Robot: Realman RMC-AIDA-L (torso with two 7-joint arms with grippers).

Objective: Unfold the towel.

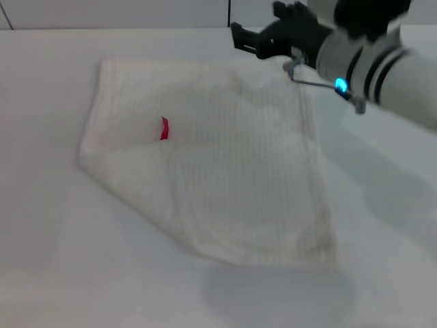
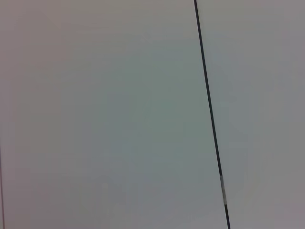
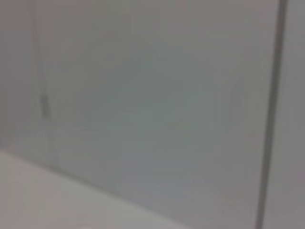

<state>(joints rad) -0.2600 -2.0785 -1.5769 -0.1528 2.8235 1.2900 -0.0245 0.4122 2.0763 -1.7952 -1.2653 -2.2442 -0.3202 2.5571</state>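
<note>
The white towel [image 1: 212, 157] lies flat on the white table in the head view, with faint ribbed stripes. Its near-left part is folded over, and a small red tag [image 1: 164, 128] shows on the left half. My right gripper [image 1: 249, 37] is black and hangs above the towel's far right corner, clear of the cloth. My left gripper is out of view. Both wrist views show a pale wall, the right one also an edge of the table.
The white table [image 1: 54, 260] stretches around the towel on all sides. A pale wall with a dark vertical seam [image 2: 209, 114] stands behind the table. The seam also shows in the right wrist view [image 3: 271, 114].
</note>
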